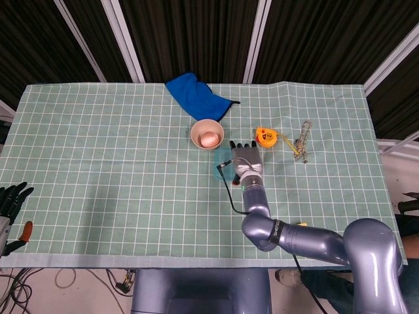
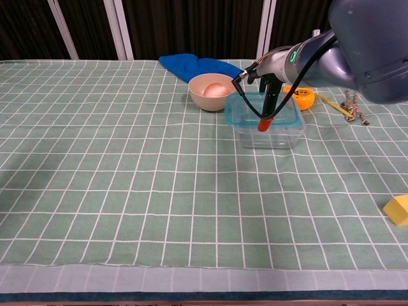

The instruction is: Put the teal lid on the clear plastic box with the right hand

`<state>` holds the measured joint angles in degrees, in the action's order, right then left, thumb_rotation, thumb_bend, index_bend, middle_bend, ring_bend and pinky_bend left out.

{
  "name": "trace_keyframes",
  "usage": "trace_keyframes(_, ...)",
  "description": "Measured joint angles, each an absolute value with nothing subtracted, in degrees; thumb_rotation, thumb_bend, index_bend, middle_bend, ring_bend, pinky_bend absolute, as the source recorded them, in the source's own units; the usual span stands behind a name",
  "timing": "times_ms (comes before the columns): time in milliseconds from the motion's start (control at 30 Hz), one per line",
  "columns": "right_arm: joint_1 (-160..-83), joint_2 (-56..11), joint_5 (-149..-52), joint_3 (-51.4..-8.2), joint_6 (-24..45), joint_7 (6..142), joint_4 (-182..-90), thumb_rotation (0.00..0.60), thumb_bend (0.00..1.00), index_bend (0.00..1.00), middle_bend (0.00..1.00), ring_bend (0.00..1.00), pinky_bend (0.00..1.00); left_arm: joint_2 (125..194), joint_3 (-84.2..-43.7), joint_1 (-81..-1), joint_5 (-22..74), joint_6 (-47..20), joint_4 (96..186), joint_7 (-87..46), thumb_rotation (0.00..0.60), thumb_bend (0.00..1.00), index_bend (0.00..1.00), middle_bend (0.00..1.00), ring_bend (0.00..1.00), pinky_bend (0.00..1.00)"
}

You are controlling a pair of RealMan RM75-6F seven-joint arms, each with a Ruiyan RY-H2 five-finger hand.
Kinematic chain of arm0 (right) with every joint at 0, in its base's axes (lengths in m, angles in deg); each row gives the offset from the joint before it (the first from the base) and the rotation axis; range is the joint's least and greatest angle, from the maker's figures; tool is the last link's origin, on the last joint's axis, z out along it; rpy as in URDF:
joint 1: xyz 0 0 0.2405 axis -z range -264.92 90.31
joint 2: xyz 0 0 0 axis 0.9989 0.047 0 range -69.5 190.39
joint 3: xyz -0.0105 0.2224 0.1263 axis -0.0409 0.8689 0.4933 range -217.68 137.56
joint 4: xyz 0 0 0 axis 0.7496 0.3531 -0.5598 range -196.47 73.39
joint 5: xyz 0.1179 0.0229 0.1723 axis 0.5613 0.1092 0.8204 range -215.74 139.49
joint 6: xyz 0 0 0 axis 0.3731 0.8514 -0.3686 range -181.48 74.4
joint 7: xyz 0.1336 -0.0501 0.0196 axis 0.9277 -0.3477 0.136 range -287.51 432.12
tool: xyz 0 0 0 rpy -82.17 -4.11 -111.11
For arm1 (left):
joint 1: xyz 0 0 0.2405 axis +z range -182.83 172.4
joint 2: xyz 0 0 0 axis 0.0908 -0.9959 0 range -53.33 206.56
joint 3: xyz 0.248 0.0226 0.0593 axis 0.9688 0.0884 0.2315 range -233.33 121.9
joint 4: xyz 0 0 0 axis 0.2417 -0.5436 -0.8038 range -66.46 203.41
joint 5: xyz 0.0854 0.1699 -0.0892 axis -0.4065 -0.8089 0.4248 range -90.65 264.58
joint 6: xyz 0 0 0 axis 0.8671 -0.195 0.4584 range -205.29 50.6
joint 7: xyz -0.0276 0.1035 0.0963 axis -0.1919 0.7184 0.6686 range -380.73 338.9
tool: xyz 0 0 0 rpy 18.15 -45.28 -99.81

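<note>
Nearest us, at the bench edge, sits a small yellow block; our left hand hangs off the near left corner, fingers apart and holding nothing.

Further in, our right hand lies over the teal lid, which rests on top of the clear plastic box. From the head view the fingers look spread flat across the lid, but whether they grip its rim or only press on it we cannot tell. We judge the placing step is nearly done: the lid sits on the box, slightly skewed toward the bowl side, so the next move calls for squaring it to the rim, pressing down, then lifting away cleanly.

The box is rigid, see-through and rounded at its corners; the lid is translucent. Beyond stand a smooth pink bowl holding something rounded, an orange tape measure, a knotted rope piece and a soft blue cloth, all on checked green cloth.
</note>
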<state>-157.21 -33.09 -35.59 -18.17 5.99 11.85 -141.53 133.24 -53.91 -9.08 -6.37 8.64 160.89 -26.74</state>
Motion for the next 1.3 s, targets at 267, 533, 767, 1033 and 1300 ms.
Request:
trace_keyframes(267,-157.2,-32.6,-35.2,-18.2,5.7,12.0,-141.8,0.600,0.21,0.00,0.53,0.16,0.00,133.2,-53.9,-9.1,-5.9,8.4,161.2,-26.6,0.600,0.53,0.06,0.00,0.00,0.00)
trace_keyframes(533,-157.4,-32.7,-35.2,-18.9,5.3,12.0,-141.4,0.600,0.21,0.00,0.53,0.16,0.00,133.0,-53.9,-9.1,-5.4,8.2,161.7,-26.4,0.600,0.53,0.06,0.00,0.00,0.00)
trace_keyframes(767,-157.4,-32.9,-35.6,-19.3,5.2,12.3,-140.9,0.600,0.21,0.00,0.53,0.16,0.00,132.9,-53.9,-9.1,-5.0,8.0,162.0,-26.2,0.600,0.53,0.06,0.00,0.00,0.00)
trace_keyframes(1033,-157.3,-32.5,-35.7,-19.9,5.2,12.1,-141.1,0.600,0.21,0.00,0.53,0.16,0.00,133.0,-54.0,-9.0,-4.4,8.0,162.4,-25.9,0.600,0.53,0.06,0.00,0.00,0.00)
trace_keyframes(1300,-157.2,-32.6,-35.6,-20.1,5.1,12.5,-141.1,0.600,0.21,0.00,0.53,0.16,0.00,132.9,-54.0,-9.0,-4.3,7.9,162.6,-25.8,0.600,0.53,0.06,0.00,0.00,0.00)
